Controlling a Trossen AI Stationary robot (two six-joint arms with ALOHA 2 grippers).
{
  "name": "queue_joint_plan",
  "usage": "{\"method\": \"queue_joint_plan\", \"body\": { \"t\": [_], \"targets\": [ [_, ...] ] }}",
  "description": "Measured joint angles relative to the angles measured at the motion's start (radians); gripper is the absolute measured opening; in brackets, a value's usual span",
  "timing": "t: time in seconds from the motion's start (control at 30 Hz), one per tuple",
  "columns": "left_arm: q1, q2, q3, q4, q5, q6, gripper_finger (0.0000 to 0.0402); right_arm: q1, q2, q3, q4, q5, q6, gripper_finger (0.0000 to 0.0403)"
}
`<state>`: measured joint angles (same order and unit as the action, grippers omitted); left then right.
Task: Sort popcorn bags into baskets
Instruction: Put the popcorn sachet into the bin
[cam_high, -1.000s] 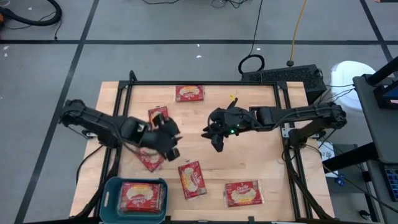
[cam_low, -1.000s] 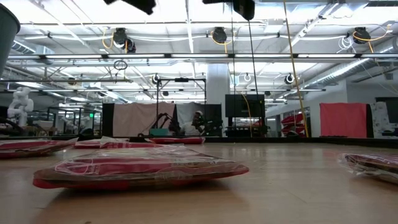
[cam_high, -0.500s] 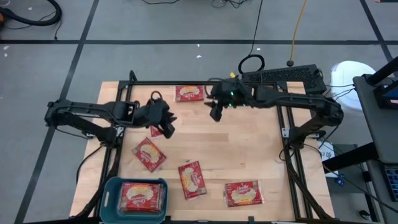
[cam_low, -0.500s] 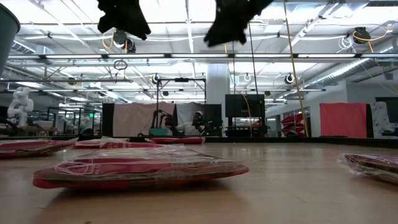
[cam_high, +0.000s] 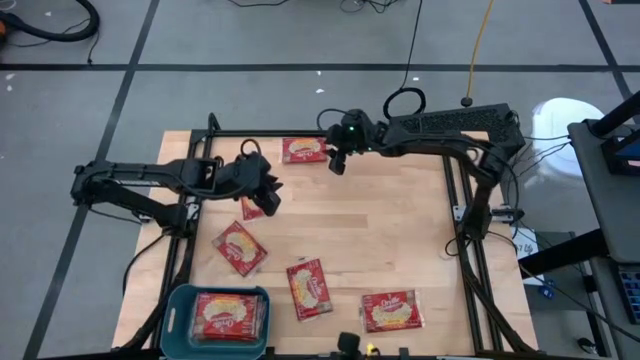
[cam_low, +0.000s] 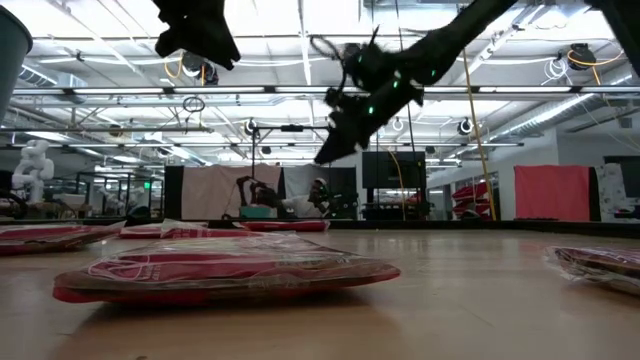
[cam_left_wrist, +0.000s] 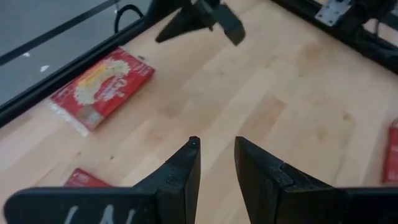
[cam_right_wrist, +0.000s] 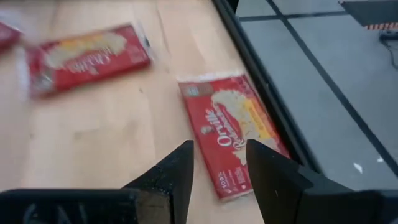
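Several red popcorn bags lie flat on the wooden table: one at the far edge (cam_high: 305, 150), one at the left (cam_high: 250, 210), and others nearer the front (cam_high: 240, 248) (cam_high: 310, 288) (cam_high: 390, 311). The teal basket (cam_high: 180, 300) at the near left corner holds more bags (cam_high: 225, 317). My left gripper (cam_high: 270, 203) hovers open just right of the left bag, with nothing between its fingers (cam_left_wrist: 186, 163). My right gripper (cam_high: 336, 165) hangs open above the table beside the far bag (cam_right_wrist: 233, 130), whose near end shows beyond its fingers (cam_right_wrist: 180, 168).
A black frame rail (cam_high: 330, 133) runs along the far edge close behind the far bag. Bare wood (cam_high: 390, 230) spreads over the table's middle and right. In the low view a bag (cam_low: 225, 268) lies close in front and another (cam_low: 595, 265) at the right.
My right gripper has swung from the table's middle toward the far edge, dropped lower and rolled, ending beside the far bag. My left gripper has moved toward the far edge, away from the near-left bag, and then stopped. No bag has moved.
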<state>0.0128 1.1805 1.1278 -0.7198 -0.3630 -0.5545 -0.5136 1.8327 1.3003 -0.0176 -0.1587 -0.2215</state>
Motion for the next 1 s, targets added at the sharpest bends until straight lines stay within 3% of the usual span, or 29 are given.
{"method": "queue_joint_plan", "body": {
  "t": [0.4,0.57,0.8,1.0],
  "targets": [
    [0.123,0.005,0.000,-0.046,-0.002,0.043,0.0102,-0.045,0.152,0.022,-0.009,-0.004,-0.051,0.0142],
    [0.147,0.005,0.000,-0.044,0.009,0.056,0.0102,-0.064,0.231,0.111,-0.020,-0.077,-0.051,0.0142],
    [0.166,0.005,0.000,-0.045,0.059,0.085,0.0102,-0.068,0.329,0.264,-0.235,-0.104,0.012,0.0141],
    [0.167,0.005,0.000,-0.046,0.059,0.092,0.0102,-0.059,0.334,0.275,-0.396,-0.109,0.061,0.0141]
  ]
}}
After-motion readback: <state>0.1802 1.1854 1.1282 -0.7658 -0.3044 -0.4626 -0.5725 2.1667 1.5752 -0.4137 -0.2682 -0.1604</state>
